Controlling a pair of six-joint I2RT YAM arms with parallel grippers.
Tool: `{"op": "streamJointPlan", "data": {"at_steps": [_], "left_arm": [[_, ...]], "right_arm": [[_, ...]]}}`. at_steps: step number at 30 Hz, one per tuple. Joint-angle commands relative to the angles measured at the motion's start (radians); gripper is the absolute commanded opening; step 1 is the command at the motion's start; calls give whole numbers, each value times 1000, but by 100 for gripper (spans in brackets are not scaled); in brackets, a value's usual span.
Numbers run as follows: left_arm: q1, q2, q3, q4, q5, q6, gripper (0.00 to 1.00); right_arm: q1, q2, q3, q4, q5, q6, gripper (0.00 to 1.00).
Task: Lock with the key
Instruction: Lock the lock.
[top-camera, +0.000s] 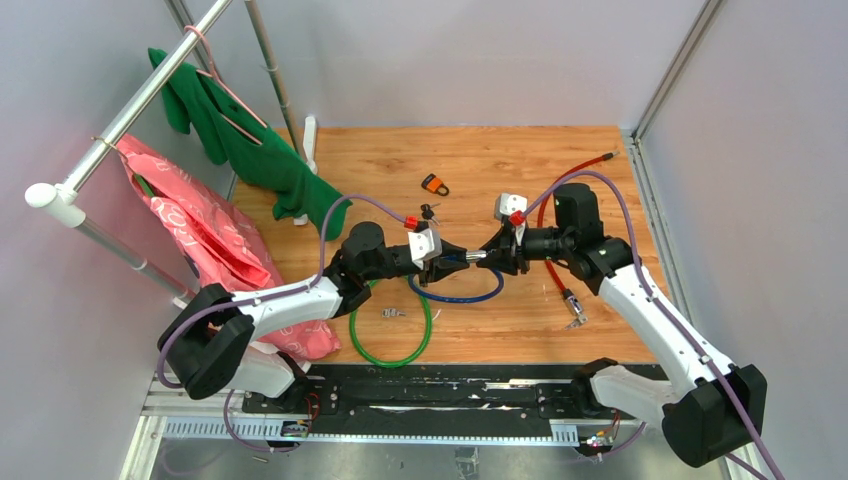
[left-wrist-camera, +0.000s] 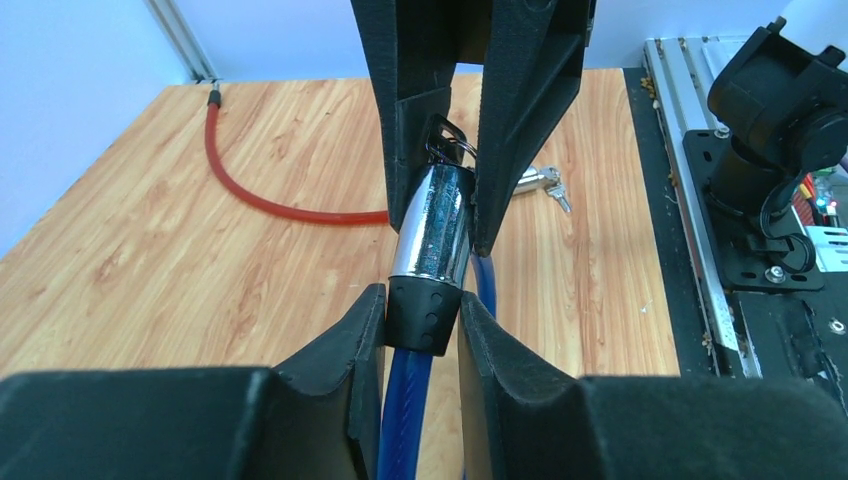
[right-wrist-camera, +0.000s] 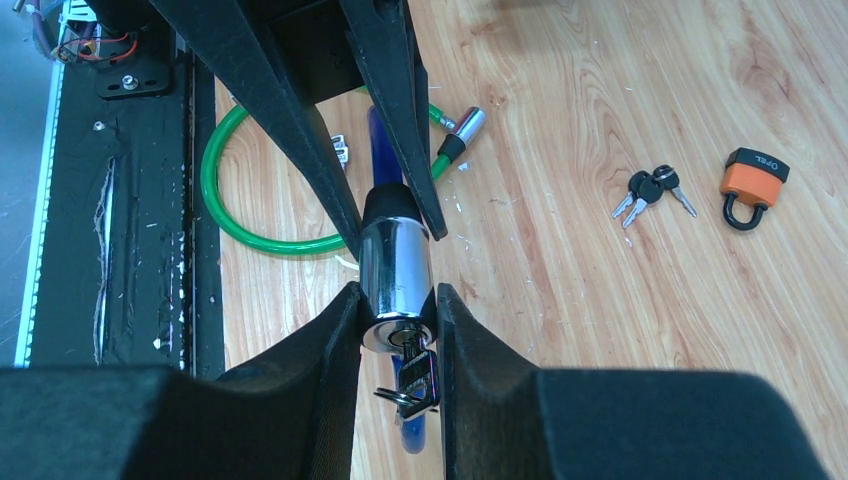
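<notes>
A blue cable lock (top-camera: 455, 297) has a chrome cylinder (top-camera: 472, 256) that is held off the table between my two grippers. My left gripper (left-wrist-camera: 422, 300) is shut on the black collar (left-wrist-camera: 425, 312) where the blue cable enters the cylinder (left-wrist-camera: 435, 225). From the other side, my right gripper (right-wrist-camera: 398, 298) is shut on the cylinder's (right-wrist-camera: 393, 262) keyhole end. The key (right-wrist-camera: 415, 375) sits in the keyhole, with its ring hanging between the right fingers (right-wrist-camera: 330, 350). In the top view the left gripper (top-camera: 452, 258) and the right gripper (top-camera: 492, 255) face each other tip to tip.
A green cable lock (top-camera: 390, 335) lies near the left arm, with small keys (top-camera: 392, 313) inside its loop. A red cable lock (top-camera: 565, 175) curves at the right. An orange padlock (top-camera: 435, 184) and keys (top-camera: 428, 211) lie behind. A rack with a green garment (top-camera: 250, 140) and a pink bag (top-camera: 200, 220) stands at left.
</notes>
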Motion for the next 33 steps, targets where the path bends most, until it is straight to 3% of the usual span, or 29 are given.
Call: {"op": "streamJointPlan", "data": {"at_steps": [1,2,3,5,6,10,16,22,26,33], "left_arm": [[-6,16,21,-26,11,17,0],[-6,17,23,-26,11,-3,0],[-6,16,27,-26,12,-26,0],[-6,14,34,-29,21,-81,0],[-6,14,36,-30,29,-108,0],[-6,20,37,-42,46,-191,0],[-4,18,44,-47,-3,-222,0],[-4,35,51,-29,-22,-323,0],[-4,43,57,-29,-29,-345,0],[-5,56,66,-32,-25,-348,0]], "right_arm": [[10,5,-3,-1,-28,13,0],[11,3,-3,-1,-27,14,3],[10,0,-5,0,-19,16,14],[11,-8,-9,3,12,28,47],[10,-14,-14,6,34,38,56],[10,-65,-63,81,159,111,69],[9,-197,-234,236,283,271,73],[11,-359,-485,541,365,440,73],[14,-359,-595,745,421,509,70],[28,-270,-672,929,508,529,61]]}}
